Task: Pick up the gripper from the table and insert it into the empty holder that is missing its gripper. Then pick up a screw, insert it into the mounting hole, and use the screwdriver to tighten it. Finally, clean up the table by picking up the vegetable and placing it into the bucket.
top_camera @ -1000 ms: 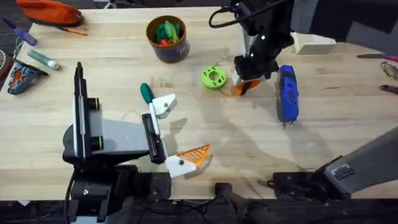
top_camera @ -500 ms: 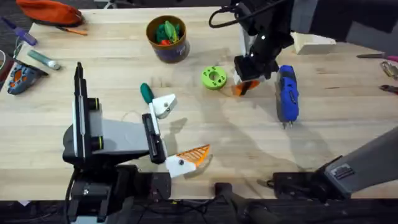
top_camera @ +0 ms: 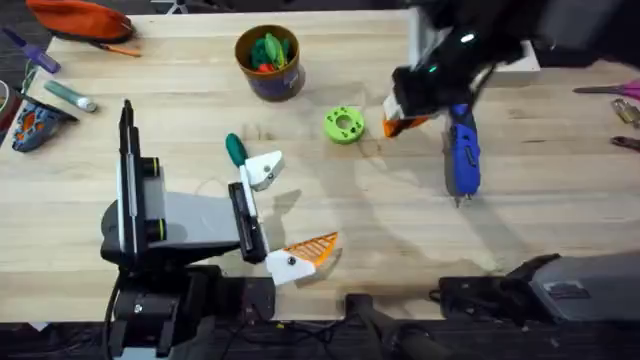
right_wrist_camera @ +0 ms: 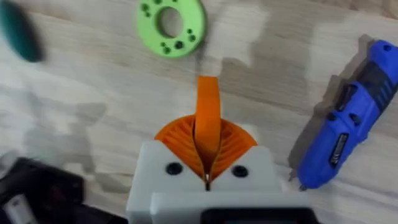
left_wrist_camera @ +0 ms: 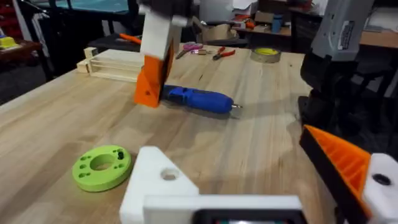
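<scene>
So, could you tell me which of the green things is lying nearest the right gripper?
The flat lime-green ring, lying on the table just beside the right gripper. The dark green vegetable lies farther off by the white holder.

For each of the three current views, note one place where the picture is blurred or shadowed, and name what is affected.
Overhead view: the right gripper and its arm are smeared, while the screwdriver stays sharp. Left wrist view: the orange wedge and white fingers gripping it are streaked. Right wrist view: the dark green vegetable is soft-edged, and grey arm shadows fall on the table.
</scene>
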Motion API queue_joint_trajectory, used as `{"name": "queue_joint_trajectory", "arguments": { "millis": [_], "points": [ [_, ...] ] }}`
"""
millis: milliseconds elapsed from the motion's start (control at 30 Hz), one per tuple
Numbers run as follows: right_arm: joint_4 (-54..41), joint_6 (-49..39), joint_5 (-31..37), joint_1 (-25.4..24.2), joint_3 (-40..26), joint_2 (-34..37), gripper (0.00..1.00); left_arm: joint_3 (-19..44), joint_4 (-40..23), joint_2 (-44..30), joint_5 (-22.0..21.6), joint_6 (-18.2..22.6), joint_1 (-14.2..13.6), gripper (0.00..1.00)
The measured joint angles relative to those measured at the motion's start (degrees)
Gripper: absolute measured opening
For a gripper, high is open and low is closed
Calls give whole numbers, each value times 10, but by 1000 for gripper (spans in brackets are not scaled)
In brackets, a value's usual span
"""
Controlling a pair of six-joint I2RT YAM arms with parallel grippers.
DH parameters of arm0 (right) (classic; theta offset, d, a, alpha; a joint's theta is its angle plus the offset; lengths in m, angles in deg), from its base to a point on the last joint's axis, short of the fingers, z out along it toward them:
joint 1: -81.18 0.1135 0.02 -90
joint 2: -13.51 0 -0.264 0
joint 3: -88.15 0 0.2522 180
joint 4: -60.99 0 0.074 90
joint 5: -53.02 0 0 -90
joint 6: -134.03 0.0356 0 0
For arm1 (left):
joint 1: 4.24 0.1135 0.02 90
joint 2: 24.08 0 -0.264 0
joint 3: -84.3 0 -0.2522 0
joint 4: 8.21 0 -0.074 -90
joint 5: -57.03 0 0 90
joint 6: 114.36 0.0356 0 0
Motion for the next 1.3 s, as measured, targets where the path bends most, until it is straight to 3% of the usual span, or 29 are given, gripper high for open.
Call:
{"name": "queue_joint_trajectory", "arguments": {
  "millis": [267,500,833,1100,1200,1233,1300],
  "points": [
    [22,34,-61,0,6,-133,11,0,0,0,0,0,0,986],
    [149,66,-195,-17,122,-227,10,0,0,0,0,0,0,985],
    [444,166,-504,-86,373,-255,9,0,0,0,0,0,0,985],
    [633,238,-627,-87,434,-254,9,0,0,0,0,0,0,985],
    [739,281,-655,-87,461,-255,9,0,0,0,0,0,0,986],
    [834,333,-670,-87,496,-255,9,0,0,0,0,0,0,987],
    [885,369,-675,-87,522,-254,9,0,0,0,0,0,0,986]
  ]
}}
